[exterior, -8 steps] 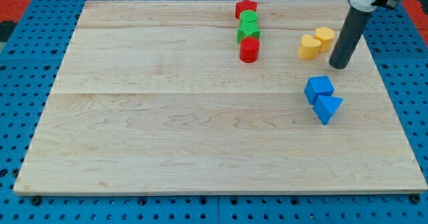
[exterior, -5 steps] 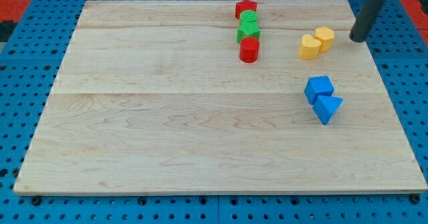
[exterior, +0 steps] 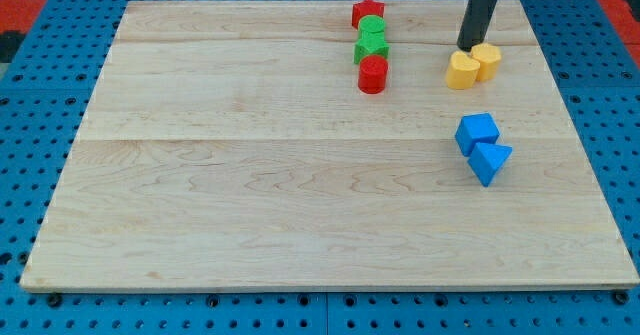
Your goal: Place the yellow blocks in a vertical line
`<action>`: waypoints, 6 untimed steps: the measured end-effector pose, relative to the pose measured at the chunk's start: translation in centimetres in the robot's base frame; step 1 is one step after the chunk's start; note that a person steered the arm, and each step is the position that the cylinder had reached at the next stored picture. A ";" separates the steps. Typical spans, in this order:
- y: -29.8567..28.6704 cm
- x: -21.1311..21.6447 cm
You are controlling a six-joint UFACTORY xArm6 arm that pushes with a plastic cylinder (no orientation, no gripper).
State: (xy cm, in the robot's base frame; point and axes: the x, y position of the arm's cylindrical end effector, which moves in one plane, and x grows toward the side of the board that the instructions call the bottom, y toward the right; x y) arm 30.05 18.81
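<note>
Two yellow blocks sit touching at the view's upper right: a yellow heart-shaped block and, to its upper right, a yellow hexagonal block. My tip stands just above them, at the top edge of the heart block and against the left side of the hexagonal block. The dark rod rises from it out of the view's top.
A column of a red star block, two green blocks and a red cylinder stands at top centre. A blue cube and a blue triangular block lie below the yellow blocks. The wooden board ends close to the right.
My tip moved from the right of the yellow blocks around to just above them. The yellow blocks have hardly moved.
</note>
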 end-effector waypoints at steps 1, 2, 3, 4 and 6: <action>-0.1 1.9; -0.1 2.3; -1.6 2.6; -5.1 2.6; -4.5 2.8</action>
State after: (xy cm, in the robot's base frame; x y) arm 32.82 14.29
